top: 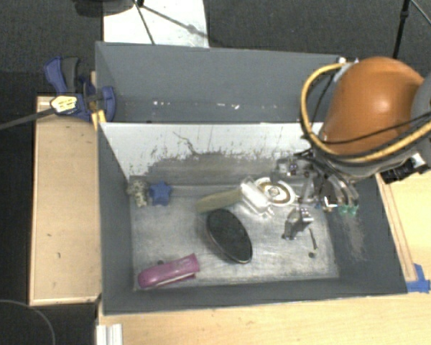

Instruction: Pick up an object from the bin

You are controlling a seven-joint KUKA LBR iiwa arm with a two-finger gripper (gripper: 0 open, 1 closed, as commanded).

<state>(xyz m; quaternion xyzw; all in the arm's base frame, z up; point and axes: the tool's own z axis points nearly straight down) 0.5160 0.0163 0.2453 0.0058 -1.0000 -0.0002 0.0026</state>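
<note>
I count one black oval pad (pixel 228 236), one purple plastic bar (pixel 168 272), one blue block (pixel 159 192) and one white round plastic piece (pixel 263 195) toward the grey metal bin's (pixel 201 77) right wall, just beside my gripper (pixel 299 228), whose opening I cannot tell.

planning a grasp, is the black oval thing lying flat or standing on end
Lying flat: the black oval thing shows its broad face upward on the bin floor, mid-bin.

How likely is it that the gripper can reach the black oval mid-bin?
Probably yes. The black oval lies uncovered on the bin floor, and the gripper hangs just to its right with bare floor between them; the white thing sits off to the side.
</note>
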